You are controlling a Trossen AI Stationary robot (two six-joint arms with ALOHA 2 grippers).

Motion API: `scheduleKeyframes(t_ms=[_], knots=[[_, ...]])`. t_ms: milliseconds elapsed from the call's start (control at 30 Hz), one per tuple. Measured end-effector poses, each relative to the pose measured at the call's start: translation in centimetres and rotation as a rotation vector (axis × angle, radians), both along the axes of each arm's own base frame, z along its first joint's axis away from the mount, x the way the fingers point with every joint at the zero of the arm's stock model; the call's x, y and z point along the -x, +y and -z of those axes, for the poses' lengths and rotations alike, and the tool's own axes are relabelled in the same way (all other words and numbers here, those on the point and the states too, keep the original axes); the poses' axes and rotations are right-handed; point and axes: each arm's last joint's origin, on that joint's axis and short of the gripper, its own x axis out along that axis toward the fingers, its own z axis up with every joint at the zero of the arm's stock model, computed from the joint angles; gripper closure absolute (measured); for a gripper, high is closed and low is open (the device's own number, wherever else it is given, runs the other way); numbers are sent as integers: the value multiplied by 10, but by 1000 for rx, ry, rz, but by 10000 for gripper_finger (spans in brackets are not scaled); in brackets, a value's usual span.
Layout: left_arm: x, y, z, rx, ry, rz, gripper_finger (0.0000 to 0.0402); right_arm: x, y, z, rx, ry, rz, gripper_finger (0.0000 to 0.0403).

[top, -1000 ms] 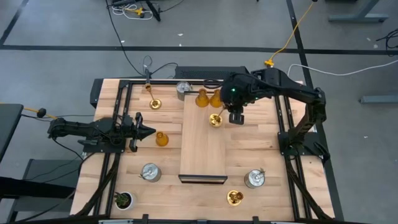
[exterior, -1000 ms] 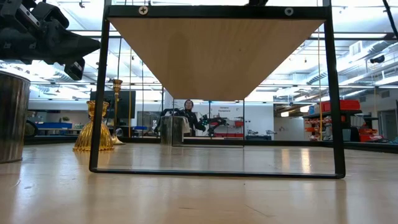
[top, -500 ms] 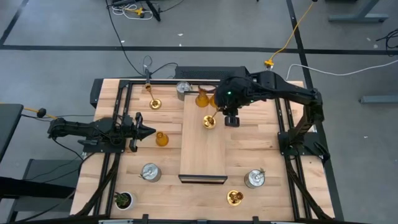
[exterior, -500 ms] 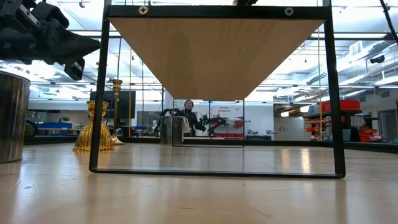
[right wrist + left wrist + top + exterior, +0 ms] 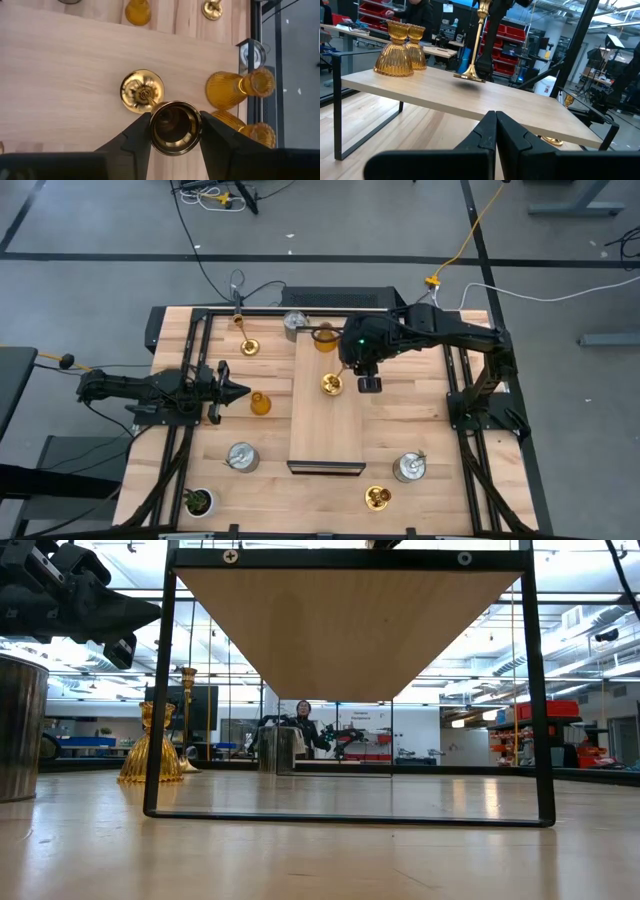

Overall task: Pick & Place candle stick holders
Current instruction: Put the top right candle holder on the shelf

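The right arm reached from the table's right side over the raised wooden platform (image 5: 327,405), its wrist pointing down at a tilt. The right gripper (image 5: 171,131) clenched the cup of a gold thin-stemmed holder (image 5: 142,92), 1 finger on each side of the cup. In the left wrist view this holder's round base sat at or just above the platform top; contact could not be confirmed. 2 amber bell-shaped holders (image 5: 402,48) stood together at the platform's far end. The left arm lay extended low at the table's left side, the left gripper (image 5: 228,390) closed on nothing, near a 3rd amber holder (image 5: 260,403).
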Motion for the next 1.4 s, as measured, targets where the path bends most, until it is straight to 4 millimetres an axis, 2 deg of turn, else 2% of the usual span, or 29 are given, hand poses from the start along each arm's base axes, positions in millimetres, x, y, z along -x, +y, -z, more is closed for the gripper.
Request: scheduleKeyframes(t_ms=[667, 1033, 1400], knots=[[0, 0, 0, 0, 0, 0, 392, 10, 3, -2, -4, 66, -4, 262], [0, 0, 0, 0, 1, 0, 392, 13, 3, -10, -2, 36, -2, 262], [0, 0, 0, 0, 1, 0, 392, 4, 3, -15, 4, -63, -9, 262]])
